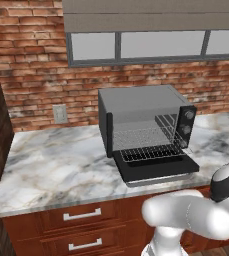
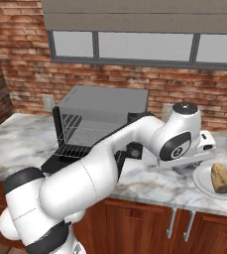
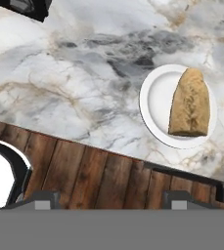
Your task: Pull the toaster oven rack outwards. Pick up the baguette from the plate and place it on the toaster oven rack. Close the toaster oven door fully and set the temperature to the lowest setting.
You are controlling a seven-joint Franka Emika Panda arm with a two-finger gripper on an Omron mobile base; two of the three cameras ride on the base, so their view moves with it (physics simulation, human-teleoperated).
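The dark toaster oven (image 1: 141,107) stands on the marble counter with its door (image 1: 158,171) dropped flat. The silver wire rack (image 1: 151,153) sticks out of the cavity over the door. Three round knobs (image 1: 187,129) run down the oven's right front. The tan baguette (image 3: 190,103) lies on a white plate (image 3: 155,105) to the right of the oven, also seen as baguette (image 2: 221,178) on plate (image 2: 204,184). My gripper (image 3: 111,202) hovers above the counter's front edge, left of the plate. It is open, fingertips (image 3: 42,200) wide apart and nothing between them.
The marble counter (image 1: 56,165) runs left of the oven, ending at a dark wall. Wooden drawers (image 1: 81,216) sit below its front edge. A brick wall with an outlet (image 1: 60,114) and a window stands behind. My arm's white links cross in front of the oven (image 2: 105,106).
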